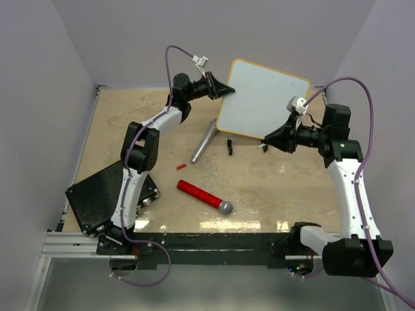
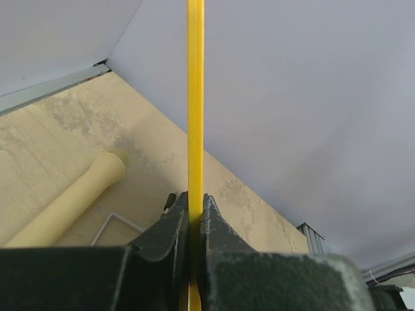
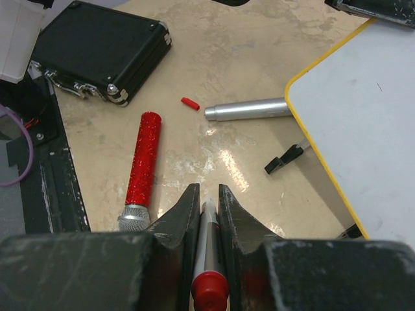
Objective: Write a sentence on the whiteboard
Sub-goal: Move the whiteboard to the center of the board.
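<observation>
whiteboard point(image 1: 266, 97) behind microphone point(image 1: 204, 196), case point(image 1: 97, 197) far left

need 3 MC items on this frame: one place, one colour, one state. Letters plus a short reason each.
1. Where does the small red cap lie?
A. on the table, between the silver tube and the microphone
B. on top of the microphone
C. inside the silver tube

2. What colour is the microphone's handle?
A. blue
B. glittery red
C. green

3. What state is the whiteboard surface in?
A. three lines written
B. one word written
C. blank

Key:
1 A, the cap sits on bare tabletop with the tube beyond it and the microphone nearer.
2 B, the right wrist view shows red glitter above a grey head.
3 C, no writing shows on the white face.
</observation>
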